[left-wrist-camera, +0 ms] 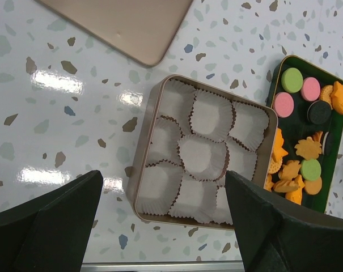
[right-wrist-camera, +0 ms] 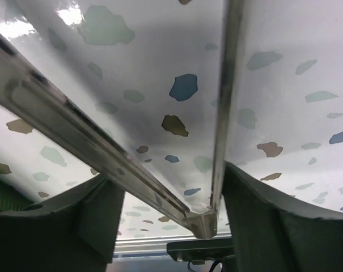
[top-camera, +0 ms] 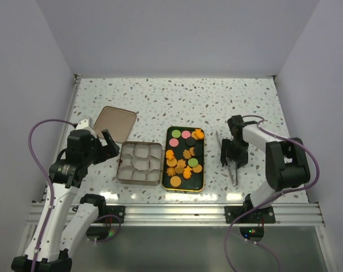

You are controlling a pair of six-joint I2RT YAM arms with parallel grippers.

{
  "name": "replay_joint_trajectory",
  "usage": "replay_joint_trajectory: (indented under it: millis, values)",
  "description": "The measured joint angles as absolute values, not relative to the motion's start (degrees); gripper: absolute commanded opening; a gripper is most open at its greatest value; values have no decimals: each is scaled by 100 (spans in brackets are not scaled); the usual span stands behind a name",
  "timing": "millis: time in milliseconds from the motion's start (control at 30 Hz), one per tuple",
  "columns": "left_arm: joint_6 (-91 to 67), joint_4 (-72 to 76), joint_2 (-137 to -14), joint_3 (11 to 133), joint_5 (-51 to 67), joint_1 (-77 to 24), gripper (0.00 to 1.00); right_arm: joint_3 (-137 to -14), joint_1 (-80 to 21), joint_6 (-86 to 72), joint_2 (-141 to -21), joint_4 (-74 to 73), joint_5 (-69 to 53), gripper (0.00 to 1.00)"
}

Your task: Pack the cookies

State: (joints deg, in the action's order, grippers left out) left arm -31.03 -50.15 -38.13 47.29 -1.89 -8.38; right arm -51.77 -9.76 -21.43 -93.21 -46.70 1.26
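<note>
The cookies, orange shapes with pink, green and dark rounds, lie in a dark green tray. They also show in the left wrist view. A gold tin lined with empty white paper cups stands left of the tray. My left gripper is open and empty, hovering above the tin's left end. Metal tongs lie on the table right of the tray. My right gripper is low over them, its open jaws straddling both tong arms.
The tin's lid lies on the table behind and left of the tin, and shows in the left wrist view. White walls enclose the speckled table on three sides. A metal rail runs along the near edge.
</note>
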Motion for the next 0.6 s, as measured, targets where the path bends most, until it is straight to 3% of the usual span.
replay_joint_trajectory:
  millis: [167,367,600]
  values:
    - [-3100,-5017,-3813,4703,-189,-838,95,-5177,-1017,-2165,-9288,-4617,200,48]
    - [-3087,-5022,-3820,4703,-200,-838,95,-5376,-1028,-2150,-8790,-4919,502,47]
    - [-3074,-5022,-3850,4703,-213,-838,95,-7076,-1050,-2121,-7933,-5782,486,49]
